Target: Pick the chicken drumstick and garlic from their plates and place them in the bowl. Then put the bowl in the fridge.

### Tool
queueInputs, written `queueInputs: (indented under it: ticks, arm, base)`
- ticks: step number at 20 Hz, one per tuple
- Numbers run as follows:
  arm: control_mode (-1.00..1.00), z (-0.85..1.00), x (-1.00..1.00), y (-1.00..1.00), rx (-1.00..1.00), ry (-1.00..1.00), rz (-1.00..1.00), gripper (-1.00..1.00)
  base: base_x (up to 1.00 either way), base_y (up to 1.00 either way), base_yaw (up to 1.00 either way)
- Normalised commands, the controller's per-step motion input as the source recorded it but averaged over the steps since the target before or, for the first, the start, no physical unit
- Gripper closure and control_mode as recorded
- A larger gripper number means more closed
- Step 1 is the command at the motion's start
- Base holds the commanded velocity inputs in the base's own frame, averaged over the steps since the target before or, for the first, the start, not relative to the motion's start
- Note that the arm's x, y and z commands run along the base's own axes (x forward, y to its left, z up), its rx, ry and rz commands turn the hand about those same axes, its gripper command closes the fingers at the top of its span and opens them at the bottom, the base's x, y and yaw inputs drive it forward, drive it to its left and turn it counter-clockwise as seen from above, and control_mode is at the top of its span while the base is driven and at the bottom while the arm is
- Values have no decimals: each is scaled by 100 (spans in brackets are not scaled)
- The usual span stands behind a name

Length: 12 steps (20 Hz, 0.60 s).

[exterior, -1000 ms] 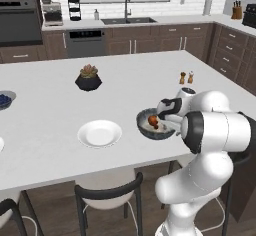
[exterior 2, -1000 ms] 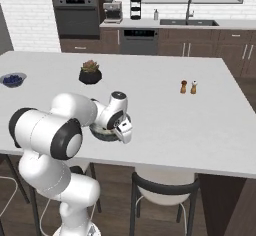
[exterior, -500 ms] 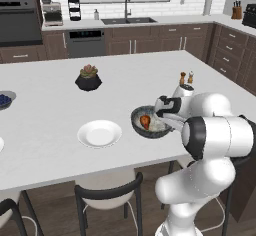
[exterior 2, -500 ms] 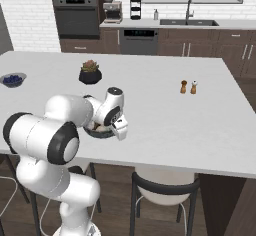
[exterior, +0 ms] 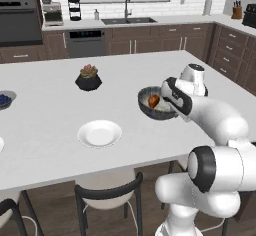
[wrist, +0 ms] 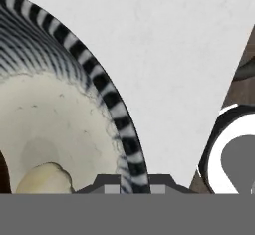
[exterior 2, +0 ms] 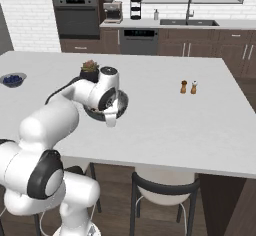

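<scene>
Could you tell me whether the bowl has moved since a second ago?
Yes. Against the unmoved white plate, the bowl now sits higher in the left base view, apparently raised by the fingers shut on its rim.

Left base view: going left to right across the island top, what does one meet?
Bowl with blue berries → succulent planter → white plate → dark grey bowl holding the chicken drumstick.

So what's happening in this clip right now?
The robot's end effector has shut on the rim of the bowl on the kitchen island. The chicken drumstick and the garlic already lie inside. One plate sits bare nearby; the fridge step remains undone.
</scene>
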Motion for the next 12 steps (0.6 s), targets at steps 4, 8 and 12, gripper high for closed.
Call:
queueInputs:
  ticks: [4,8,12]
  arm:
    - [-100,68,-84,28,-3,-4,-44,100]
    - [-100,38,-97,5,-1,0,-34,100]
    - [-100,41,-100,12,0,0,-18,100]
  base:
    - [0,0,0]
    - [0,0,0]
    - [0,0,0]
